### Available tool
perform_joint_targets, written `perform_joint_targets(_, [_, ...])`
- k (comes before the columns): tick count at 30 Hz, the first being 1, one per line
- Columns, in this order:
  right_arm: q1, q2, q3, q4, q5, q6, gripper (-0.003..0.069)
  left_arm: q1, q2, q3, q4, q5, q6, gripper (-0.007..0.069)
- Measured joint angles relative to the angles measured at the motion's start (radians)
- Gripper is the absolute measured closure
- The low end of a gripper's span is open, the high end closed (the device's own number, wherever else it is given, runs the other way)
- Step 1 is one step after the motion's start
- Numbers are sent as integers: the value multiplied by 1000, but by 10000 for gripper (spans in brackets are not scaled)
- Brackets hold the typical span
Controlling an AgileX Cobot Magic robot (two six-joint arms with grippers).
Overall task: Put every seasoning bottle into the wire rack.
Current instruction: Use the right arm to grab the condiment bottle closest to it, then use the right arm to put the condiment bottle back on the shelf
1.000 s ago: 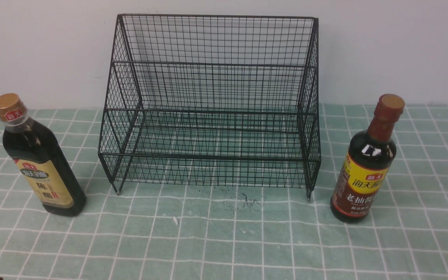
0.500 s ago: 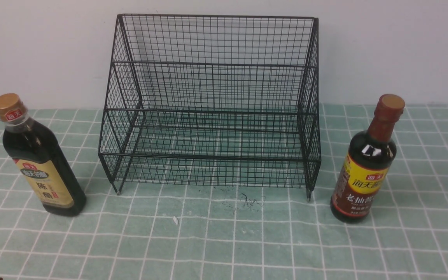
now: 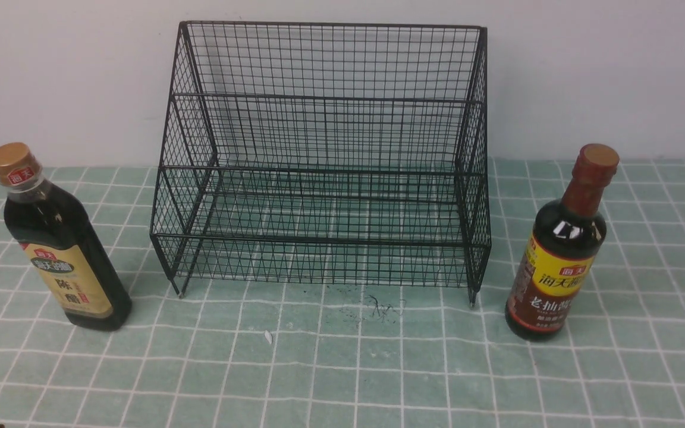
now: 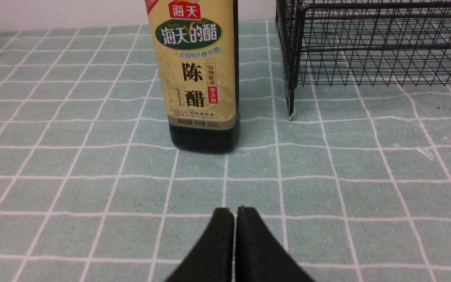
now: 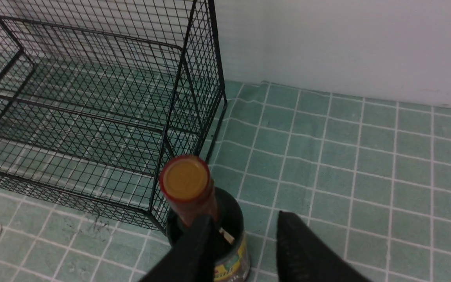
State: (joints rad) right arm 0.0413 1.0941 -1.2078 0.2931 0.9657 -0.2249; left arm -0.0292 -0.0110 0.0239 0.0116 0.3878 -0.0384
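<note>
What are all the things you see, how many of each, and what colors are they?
gold-capped bottle: one, dark with beige label, on the cloth left of the rack
red-capped bottle: one, dark with yellow-and-maroon label, on the cloth right of the rack
wire rack: one, black, between the bottles
checked cloth: one, green with white lines, under everything
wall: one, whitish, behind
left pincer: one, black, shut, over the cloth
right pincer: one, black, open, near the red-capped bottle
</note>
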Motion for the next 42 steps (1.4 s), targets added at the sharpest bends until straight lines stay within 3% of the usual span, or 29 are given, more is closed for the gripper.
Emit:
perform_joint_targets(6, [109, 222, -148, -11, 63, -55, 127, 0, 0, 0, 0, 0, 0, 634])
perform_joint_targets(10, [170, 301, -153, -114, 78, -10, 41, 0, 0, 0, 0, 0, 0, 634])
perform_joint_targets(14, [195, 369, -153, -159, 85, 39, 25, 0, 0, 0, 0, 0, 0, 634])
perform_joint_targets(18, [199, 421, -153, -150, 88, 52, 30, 0, 0, 0, 0, 0, 0, 634])
perform_joint_targets(20, [199, 446, -153, -152, 87, 57, 71, 0, 0, 0, 0, 0, 0, 634])
perform_joint_targets(23, [199, 461, -153, -154, 88, 64, 204, 0, 0, 0, 0, 0, 0, 634])
perform_joint_targets(24, [199, 462, -153, -154, 93, 64, 323, 0, 0, 0, 0, 0, 0, 634])
perform_joint_targets(26, [199, 458, -153, -166, 99, 61, 393, 0, 0, 0, 0, 0, 0, 634])
perform_joint_targets(34, [199, 365, -173, -181, 218, 57, 378, 0, 0, 0, 0, -1, 0, 634])
perform_joint_targets(42, [199, 301, -446, -156, 369, 28, 378, 0, 0, 0, 0, -1, 0, 634])
